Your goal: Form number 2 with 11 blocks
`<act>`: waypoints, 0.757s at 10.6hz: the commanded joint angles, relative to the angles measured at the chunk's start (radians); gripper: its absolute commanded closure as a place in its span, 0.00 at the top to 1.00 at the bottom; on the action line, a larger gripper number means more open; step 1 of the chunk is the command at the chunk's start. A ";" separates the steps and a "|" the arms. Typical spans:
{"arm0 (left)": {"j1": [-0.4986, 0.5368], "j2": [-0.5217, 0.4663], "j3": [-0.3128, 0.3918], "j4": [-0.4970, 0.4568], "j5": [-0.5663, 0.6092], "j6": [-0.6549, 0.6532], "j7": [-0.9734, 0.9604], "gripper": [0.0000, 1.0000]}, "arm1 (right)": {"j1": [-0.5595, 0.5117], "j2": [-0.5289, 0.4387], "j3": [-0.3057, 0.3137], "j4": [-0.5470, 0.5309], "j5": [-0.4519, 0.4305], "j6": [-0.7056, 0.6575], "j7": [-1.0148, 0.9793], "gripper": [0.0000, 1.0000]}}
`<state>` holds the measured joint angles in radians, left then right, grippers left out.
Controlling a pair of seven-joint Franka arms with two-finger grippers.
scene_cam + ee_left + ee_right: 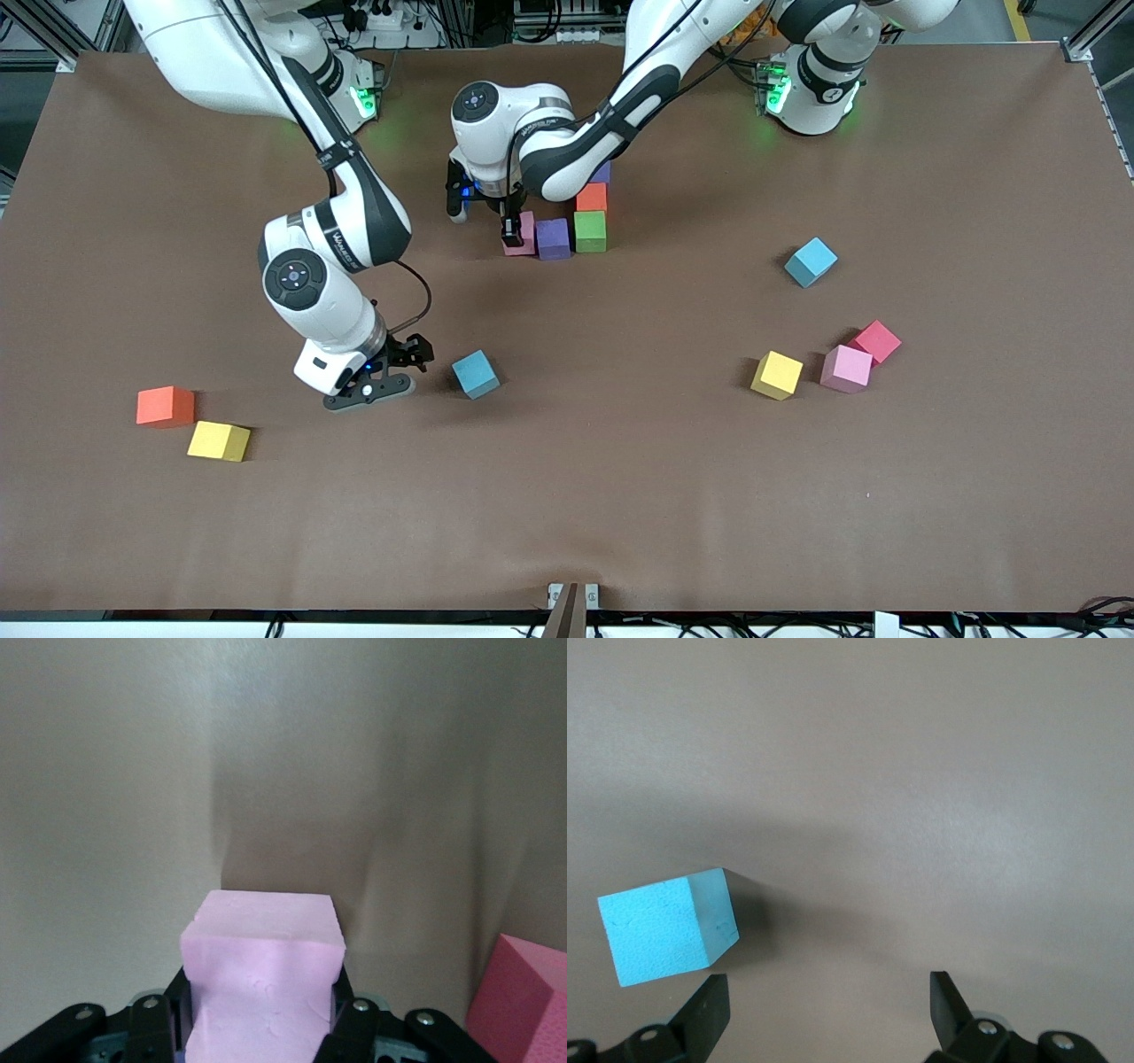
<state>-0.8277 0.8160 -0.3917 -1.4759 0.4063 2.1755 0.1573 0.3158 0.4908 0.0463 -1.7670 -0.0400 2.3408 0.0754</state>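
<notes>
At least six cubes are counted in the number 2 [571,221] so far. A pink block [263,961] is clamped in the left gripper [512,232], set down touching the purple block [553,237]. Release is called for next. Right gripper [409,354], jaws wide and empty, is poised beside a blue block [669,926], nearer the camera than the purple block.

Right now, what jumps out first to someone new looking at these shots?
The left gripper is shut on a pink cube, setting it at the end of a small cluster: purple cube, green cube, orange cube. Nearer the front camera, the right gripper hangs open low beside a blue cube. Loose cubes lie toward both ends of the brown table.
</notes>
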 commanded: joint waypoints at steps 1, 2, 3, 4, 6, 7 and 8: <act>-0.005 -0.008 0.004 -0.014 0.025 -0.009 -0.022 0.52 | -0.008 0.038 0.001 0.046 0.005 0.000 -0.085 1.00; -0.004 -0.008 0.004 -0.023 0.025 -0.008 -0.022 0.52 | -0.003 0.046 0.001 0.052 0.006 0.020 -0.085 1.00; -0.002 -0.011 0.004 -0.026 0.025 -0.009 -0.019 0.53 | 0.000 0.052 0.001 0.050 0.006 0.040 -0.085 1.00; -0.001 -0.012 0.004 -0.033 0.025 -0.009 -0.018 0.53 | 0.005 0.057 0.001 0.052 0.006 0.049 -0.085 1.00; -0.001 -0.015 0.004 -0.038 0.026 -0.009 -0.016 0.53 | 0.006 0.057 0.001 0.052 0.006 0.051 -0.085 1.00; 0.001 -0.015 0.004 -0.037 0.026 -0.009 -0.009 0.53 | 0.006 0.057 0.001 0.052 0.006 0.051 -0.085 1.00; 0.005 -0.014 0.004 -0.037 0.029 -0.009 -0.005 0.53 | 0.008 0.058 0.003 0.052 0.006 0.051 -0.085 1.00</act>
<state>-0.8273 0.8157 -0.3898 -1.4944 0.4063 2.1754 0.1570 0.3222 0.5350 0.0457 -1.7376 -0.0396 2.3930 0.0070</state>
